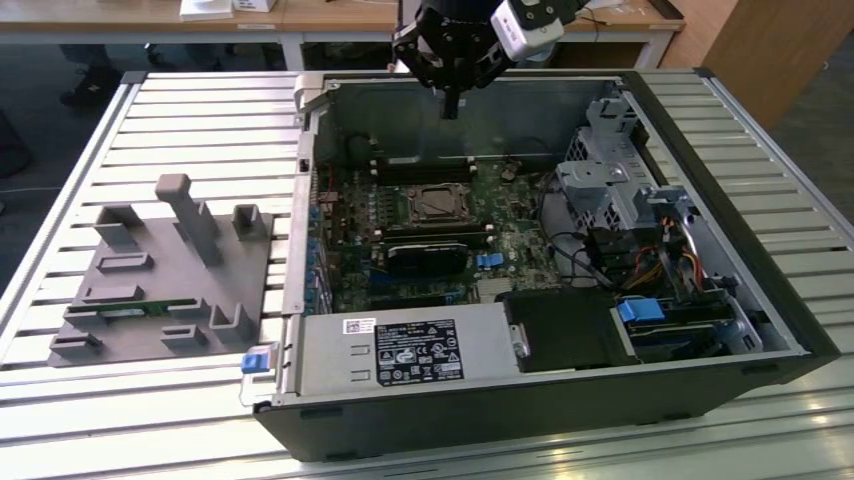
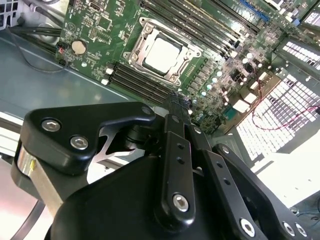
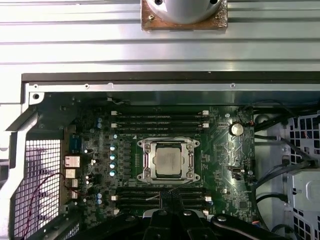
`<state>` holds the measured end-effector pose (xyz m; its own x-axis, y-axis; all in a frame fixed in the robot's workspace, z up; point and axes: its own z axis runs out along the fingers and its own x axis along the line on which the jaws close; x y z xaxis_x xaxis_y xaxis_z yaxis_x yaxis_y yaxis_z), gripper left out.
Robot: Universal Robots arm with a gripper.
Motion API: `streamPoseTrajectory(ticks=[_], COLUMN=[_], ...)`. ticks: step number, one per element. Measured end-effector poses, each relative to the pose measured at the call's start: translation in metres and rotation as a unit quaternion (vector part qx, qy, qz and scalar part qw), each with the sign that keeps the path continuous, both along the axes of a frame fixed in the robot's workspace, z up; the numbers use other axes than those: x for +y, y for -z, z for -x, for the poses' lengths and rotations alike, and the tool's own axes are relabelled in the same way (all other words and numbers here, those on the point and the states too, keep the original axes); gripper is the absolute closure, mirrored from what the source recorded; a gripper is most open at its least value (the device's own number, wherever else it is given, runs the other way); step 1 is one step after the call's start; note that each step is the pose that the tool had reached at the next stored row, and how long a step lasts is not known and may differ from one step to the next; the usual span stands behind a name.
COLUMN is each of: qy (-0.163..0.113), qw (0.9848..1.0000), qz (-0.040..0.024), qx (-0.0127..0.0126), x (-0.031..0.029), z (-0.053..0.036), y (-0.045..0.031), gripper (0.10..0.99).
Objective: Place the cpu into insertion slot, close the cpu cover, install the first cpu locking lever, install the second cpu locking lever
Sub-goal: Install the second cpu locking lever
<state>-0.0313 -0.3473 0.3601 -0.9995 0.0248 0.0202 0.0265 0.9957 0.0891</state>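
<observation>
Gripper (image 1: 451, 108) hangs above the open computer case (image 1: 747, 290), near its far wall, fingers pointing straight down and pressed together with nothing between them. The cpu (image 3: 167, 160) already sits in the insertion slot (image 3: 145, 161), its pale top showing through the cpu cover (image 2: 143, 31) (the frame looks closed flat over it). In the exterior view the socket lies below the fingertips and nearer the camera, well apart from them.
</observation>
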Motion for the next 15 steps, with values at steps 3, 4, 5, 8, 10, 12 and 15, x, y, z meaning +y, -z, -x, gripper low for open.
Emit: streamPoseTrajectory(ticks=[3, 4, 5, 8, 10, 12, 15], qy=[0.000, 0.000, 0.000, 0.000, 0.000, 0.000, 0.000], qw=[1.0000, 1.0000, 1.0000, 1.0000, 1.0000, 1.0000, 1.0000], qz=[0.0000, -0.0001, -0.0001, -0.0001, -0.0001, -0.0002, 0.0000], qx=[0.0000, 0.0000, 0.0000, 0.0000, 0.0000, -0.0001, 0.0000], x=[0.0000, 0.0000, 0.0000, 0.0000, 0.0000, 0.0000, 0.0000], z=[0.0000, 0.0000, 0.0000, -0.0001, -0.0001, -0.0001, -0.0001], y=[0.0006, 0.0007, 0.0009, 0.0011, 0.0014, 0.0022, 0.0054], gripper=[0.980, 0.980, 0.980, 0.980, 0.980, 0.980, 0.980])
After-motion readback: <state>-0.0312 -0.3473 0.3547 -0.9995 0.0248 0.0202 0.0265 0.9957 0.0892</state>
